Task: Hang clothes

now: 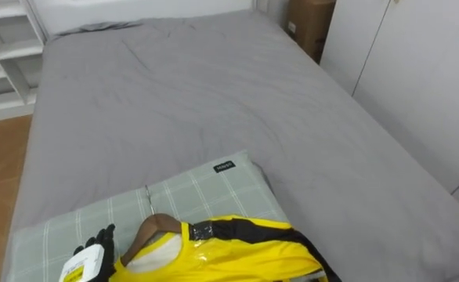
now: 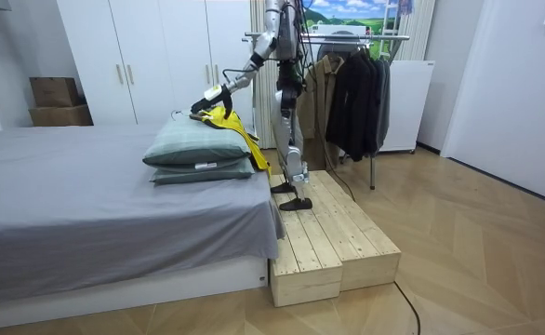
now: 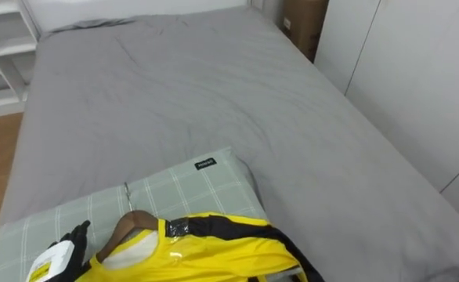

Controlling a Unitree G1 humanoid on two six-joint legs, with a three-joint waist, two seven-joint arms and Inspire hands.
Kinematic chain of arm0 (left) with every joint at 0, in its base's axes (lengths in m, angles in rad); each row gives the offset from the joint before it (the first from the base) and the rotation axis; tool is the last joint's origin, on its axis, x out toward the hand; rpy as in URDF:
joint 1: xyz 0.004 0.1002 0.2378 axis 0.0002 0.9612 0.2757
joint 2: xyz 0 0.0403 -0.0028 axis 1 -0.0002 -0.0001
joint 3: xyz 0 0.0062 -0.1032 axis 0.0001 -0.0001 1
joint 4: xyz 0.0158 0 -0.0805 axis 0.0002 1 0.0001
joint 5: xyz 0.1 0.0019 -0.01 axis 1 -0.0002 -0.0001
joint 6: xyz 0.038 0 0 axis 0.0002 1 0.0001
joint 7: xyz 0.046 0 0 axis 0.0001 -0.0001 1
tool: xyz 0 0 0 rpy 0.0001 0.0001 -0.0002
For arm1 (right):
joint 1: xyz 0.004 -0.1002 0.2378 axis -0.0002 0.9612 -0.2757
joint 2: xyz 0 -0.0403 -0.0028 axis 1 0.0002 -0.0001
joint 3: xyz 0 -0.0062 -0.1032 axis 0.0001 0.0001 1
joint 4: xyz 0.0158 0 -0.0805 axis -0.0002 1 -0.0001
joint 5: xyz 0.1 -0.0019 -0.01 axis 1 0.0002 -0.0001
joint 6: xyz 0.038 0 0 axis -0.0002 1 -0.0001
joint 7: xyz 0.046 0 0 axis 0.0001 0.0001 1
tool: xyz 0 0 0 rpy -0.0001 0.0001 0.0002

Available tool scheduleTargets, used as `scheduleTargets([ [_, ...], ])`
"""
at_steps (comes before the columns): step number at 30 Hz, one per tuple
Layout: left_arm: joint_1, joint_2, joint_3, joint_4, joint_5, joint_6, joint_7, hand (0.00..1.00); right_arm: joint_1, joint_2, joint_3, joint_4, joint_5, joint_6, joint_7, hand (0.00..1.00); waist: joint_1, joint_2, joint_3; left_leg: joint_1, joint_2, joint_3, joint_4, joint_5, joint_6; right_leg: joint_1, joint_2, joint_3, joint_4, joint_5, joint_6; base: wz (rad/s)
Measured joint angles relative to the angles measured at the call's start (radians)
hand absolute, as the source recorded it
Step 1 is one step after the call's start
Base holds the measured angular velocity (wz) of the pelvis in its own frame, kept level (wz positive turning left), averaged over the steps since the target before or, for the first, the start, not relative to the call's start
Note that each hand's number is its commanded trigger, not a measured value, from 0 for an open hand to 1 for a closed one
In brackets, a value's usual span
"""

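Early stage: yellow jersey sits on wooden hanger, lying flat on checked pillow at end of grey bed, not yet lifted. Left hand just beside hanger's left shoulder, fingers loosely extended, apparently gripping nothing. Probably left to do: close on hanger, lift, turn on wooden platform toward clothes rack behind, hook onto rail beside dark coats.
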Motion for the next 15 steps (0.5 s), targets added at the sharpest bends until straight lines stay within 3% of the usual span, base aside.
scheduleTargets([
  [8, -0.076, 0.000, -0.035, 0.043, -0.001, -0.001, -0.028, 0.00, -0.034, 0.001, 0.037, 0.027, 0.042, -0.001, -0.002, 0.00, -0.012, -0.003, 0.0020, -0.050, 0.000, 0.001, 0.015, 0.000, 0.000, -0.043, -0.002, 0.000, 0.006, 0.003, 0.000, 0.00],
  [12, -0.127, 0.002, -0.035, 0.062, 0.000, -0.006, -0.026, 0.00, -0.056, 0.002, 0.043, 0.036, 0.042, -0.001, -0.005, 0.00, -0.027, -0.001, 0.0150, -0.070, -0.002, 0.000, 0.021, 0.002, 0.002, -0.068, -0.003, -0.001, 0.019, 0.003, 0.000, 0.00],
  [15, -0.160, 0.002, -0.038, 0.075, -0.004, -0.011, -0.022, 0.00, -0.069, 0.002, 0.060, 0.042, 0.042, -0.001, -0.020, 0.00, -0.028, 0.000, 0.0169, -0.099, -0.003, 0.001, 0.032, 0.002, 0.003, -0.100, -0.004, 0.000, 0.035, 0.003, 0.000, 0.00],
])
